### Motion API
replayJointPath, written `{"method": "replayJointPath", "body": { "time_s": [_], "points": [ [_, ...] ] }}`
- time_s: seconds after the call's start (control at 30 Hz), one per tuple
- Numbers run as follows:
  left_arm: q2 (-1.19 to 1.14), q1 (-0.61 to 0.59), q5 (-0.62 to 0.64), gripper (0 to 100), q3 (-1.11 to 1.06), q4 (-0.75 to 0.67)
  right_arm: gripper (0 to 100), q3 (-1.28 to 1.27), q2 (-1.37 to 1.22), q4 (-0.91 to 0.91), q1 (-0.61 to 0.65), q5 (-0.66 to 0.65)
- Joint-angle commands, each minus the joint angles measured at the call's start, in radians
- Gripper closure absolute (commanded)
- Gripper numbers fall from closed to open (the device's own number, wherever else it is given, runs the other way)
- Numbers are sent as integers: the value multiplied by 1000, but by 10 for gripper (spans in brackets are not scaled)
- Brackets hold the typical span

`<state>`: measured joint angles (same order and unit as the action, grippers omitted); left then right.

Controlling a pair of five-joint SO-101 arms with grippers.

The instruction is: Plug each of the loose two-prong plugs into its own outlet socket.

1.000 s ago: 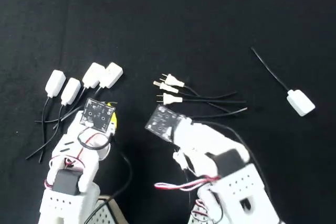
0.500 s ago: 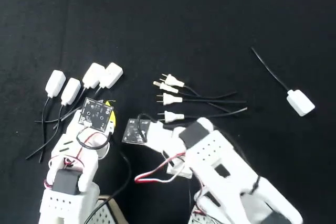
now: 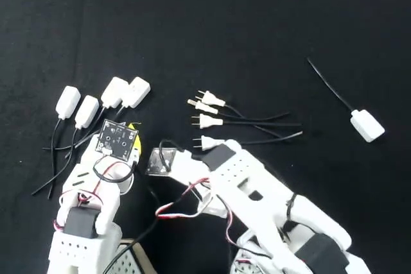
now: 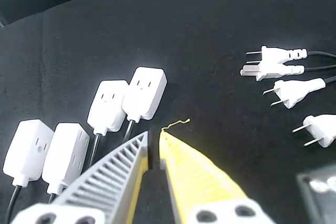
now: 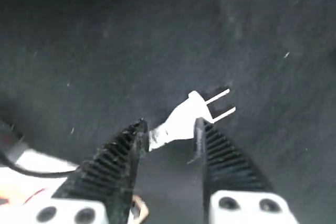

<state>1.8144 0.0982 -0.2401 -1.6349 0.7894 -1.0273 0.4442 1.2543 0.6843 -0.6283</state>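
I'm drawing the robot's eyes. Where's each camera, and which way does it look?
High view: above the table, looking down; left arm, right arm show.
Left wrist view: on the left arm, looking past shut jaws at sockets, plugs.
Right wrist view: on the right arm, open jaws around one plug.
High and left share sockets.

Black table; clutter behind

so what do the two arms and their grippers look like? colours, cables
The left arm and the right arm are white shells with black motor blocks and loose red-and-white wires. The left gripper has one grey ribbed finger and one yellow. The right gripper has two black ribbed fingers on white bases.
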Motion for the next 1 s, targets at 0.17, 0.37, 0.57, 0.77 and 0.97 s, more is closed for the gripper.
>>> {"method": "replayJointPath", "body": {
  "time_s": [0.17, 0.37, 0.57, 0.77, 0.97],
  "points": [
    [6, -7, -6, 948, 12, -20, 842, 13, -59, -140, -215, -84],
    [6, -5, -6, 948, 12, -20, 842, 45, -59, -141, -327, -120],
    [6, -5, -6, 948, 12, -20, 842, 147, -33, -52, -364, -109],
    [6, -5, -6, 948, 12, -20, 842, 151, 94, 37, -333, -51],
    [6, -5, -6, 948, 12, -20, 841, 51, 157, -37, -368, 149]
  ]
}}
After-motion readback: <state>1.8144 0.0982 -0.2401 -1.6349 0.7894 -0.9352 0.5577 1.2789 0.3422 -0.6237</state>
